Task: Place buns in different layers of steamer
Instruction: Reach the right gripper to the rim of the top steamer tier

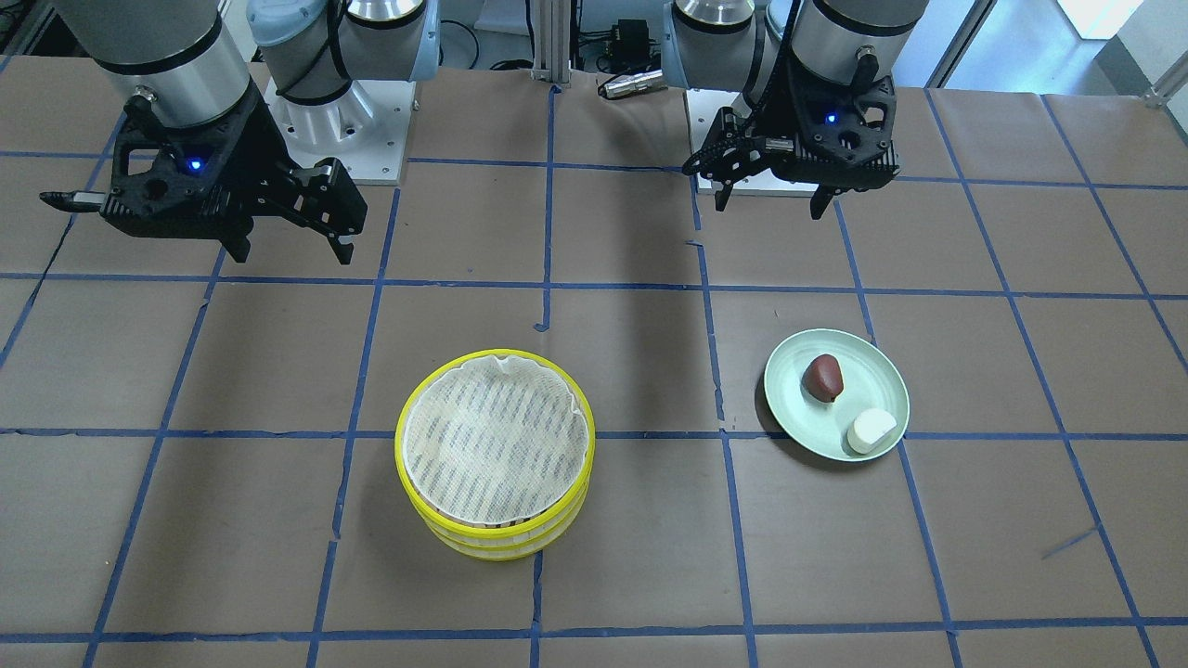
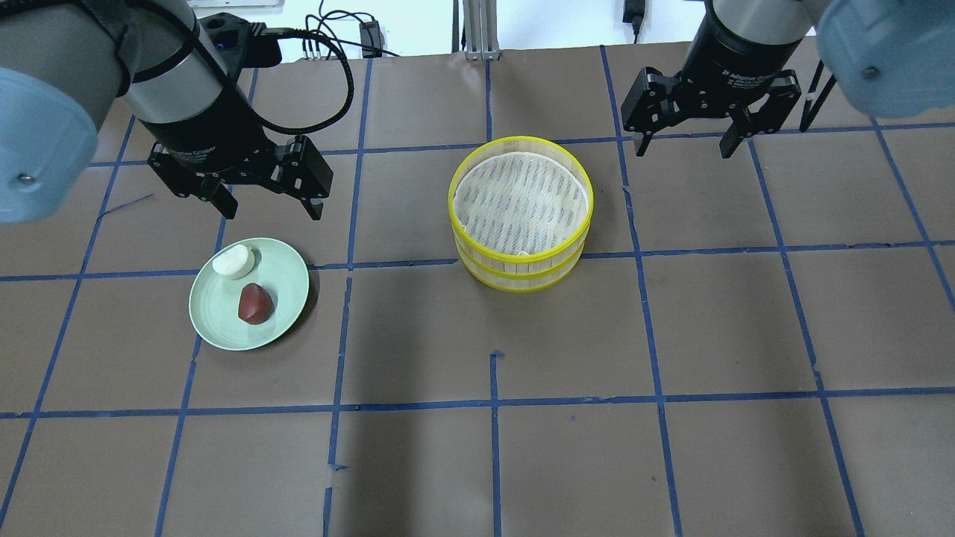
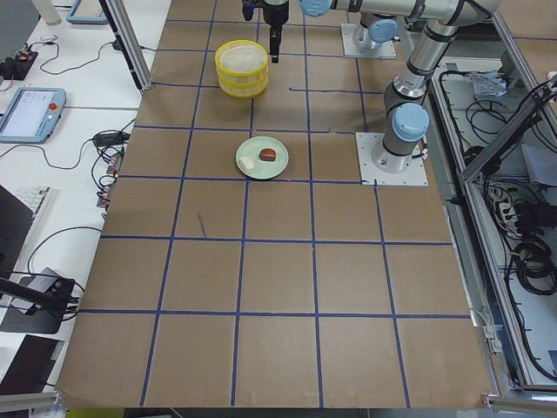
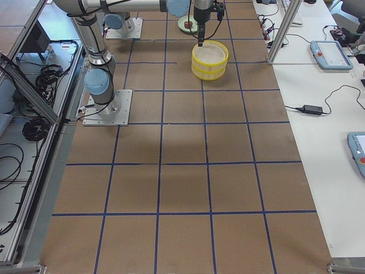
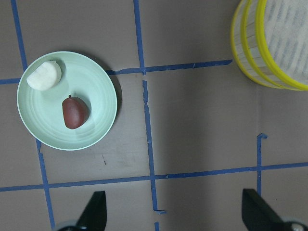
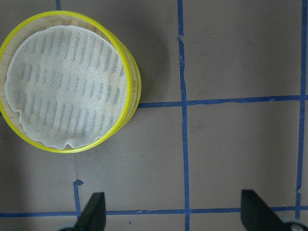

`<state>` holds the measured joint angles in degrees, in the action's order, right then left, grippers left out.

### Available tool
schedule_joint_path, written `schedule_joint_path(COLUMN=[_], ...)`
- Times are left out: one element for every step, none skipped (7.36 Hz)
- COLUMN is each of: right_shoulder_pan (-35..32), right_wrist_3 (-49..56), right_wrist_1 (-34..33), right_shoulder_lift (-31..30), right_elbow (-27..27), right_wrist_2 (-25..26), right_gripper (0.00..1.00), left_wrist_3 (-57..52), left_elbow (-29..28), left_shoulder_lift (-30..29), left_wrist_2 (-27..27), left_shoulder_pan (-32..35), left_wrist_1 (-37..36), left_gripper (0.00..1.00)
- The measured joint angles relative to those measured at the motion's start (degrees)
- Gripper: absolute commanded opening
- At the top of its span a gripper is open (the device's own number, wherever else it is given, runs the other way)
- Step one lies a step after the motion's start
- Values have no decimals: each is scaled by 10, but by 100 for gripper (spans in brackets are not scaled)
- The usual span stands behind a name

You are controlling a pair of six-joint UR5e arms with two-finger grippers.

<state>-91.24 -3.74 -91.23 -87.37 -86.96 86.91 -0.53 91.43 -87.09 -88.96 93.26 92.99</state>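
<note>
Claws spread wide, nothing gripped
Left claw (image 2: 272, 210) and right claw (image 2: 684, 151) are held above the tabletop (image 2: 746, 335); the interior of the lower layer (image 2: 522, 280) is hidden.

Two buns (image 2: 254, 303), two trays (image 2: 520, 257), one plate (image 2: 287, 287).

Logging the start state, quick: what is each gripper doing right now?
Left gripper: open, holding nothing.
Right gripper: open, holding nothing.
</note>
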Motion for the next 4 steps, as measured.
schedule_joint_path(right_shoulder_pan=[0,0,0,-2], right_wrist_3=[0,0,-1,-4], right_wrist_1=[-2,-3,-5,-12], right_shoulder_lift=[0,0,0,1], right_elbow=[0,0,-1,-5], right_wrist_2=[0,0,0,0], right_gripper=[100,100,100,100], left_wrist_3=[2,5,6,7], left_elbow=[1,1,1,1], left_shoulder_lift=[0,0,0,-1], left_wrist_2=[4,7,8,9], left_shoulder_pan=[0,-1,-1,-1], left_wrist_1=[0,0,-1,-2], left_gripper=[100,100,100,100])
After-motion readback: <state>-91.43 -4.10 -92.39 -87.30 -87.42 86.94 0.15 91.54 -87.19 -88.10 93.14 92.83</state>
